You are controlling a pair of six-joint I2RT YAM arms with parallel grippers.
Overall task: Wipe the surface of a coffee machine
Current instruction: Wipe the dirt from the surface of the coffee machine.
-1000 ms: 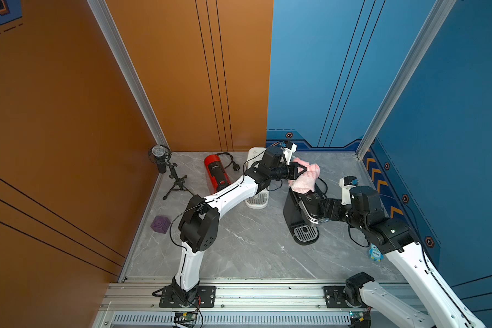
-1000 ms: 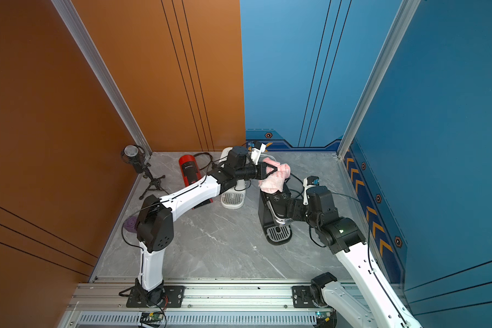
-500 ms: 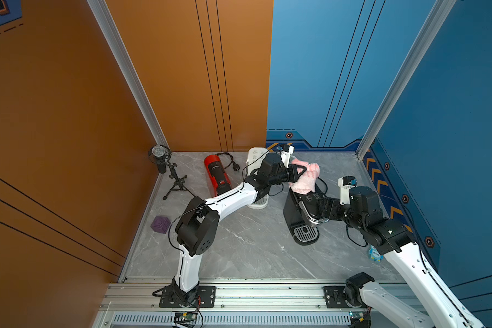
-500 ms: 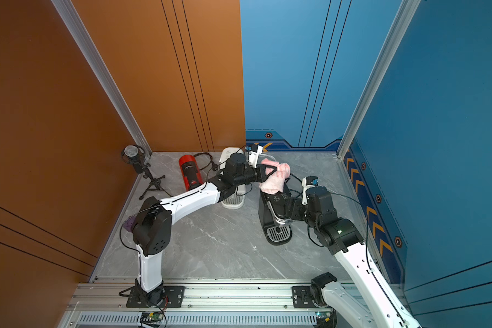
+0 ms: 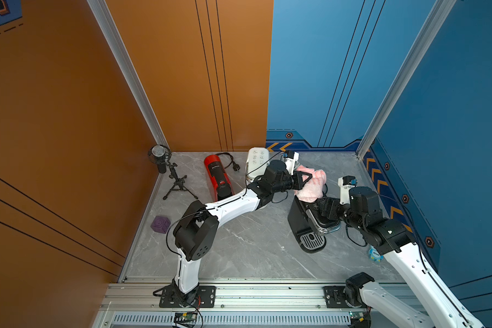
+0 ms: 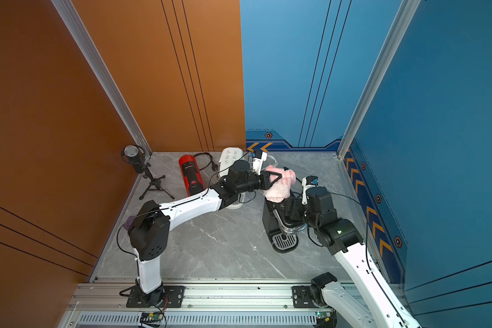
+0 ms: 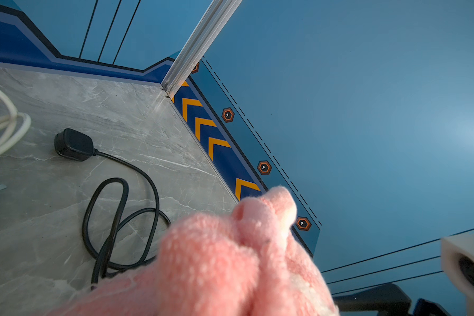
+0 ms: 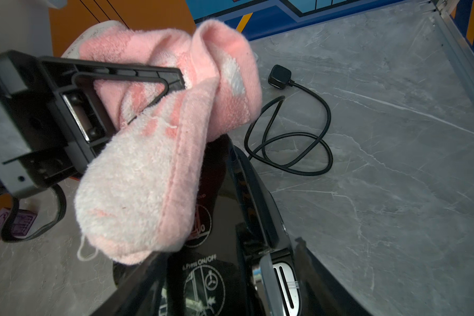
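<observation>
Right wrist view: the coffee machine [image 8: 225, 188] is seen as glossy black, with white instruction print on its top and a chrome lever [image 8: 285, 279]. It is stood right of centre on the grey worktop [image 5: 253, 250], drip grille [image 5: 312, 241] in front. A pink cloth [image 8: 148, 177] is pinched in the nearly closed left tool [image 5: 306, 179] and pressed on its top. The right tool [image 5: 325, 208] is clamped wide across its upper body.

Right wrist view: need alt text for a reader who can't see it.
The robot's black left hand clamps a bunched pink towel that hangs over the top of a black coffee machine printed with white instruction diagrams. Beside the machine, a black power cord with its plug lies looped on the gray marble tabletop.
</observation>
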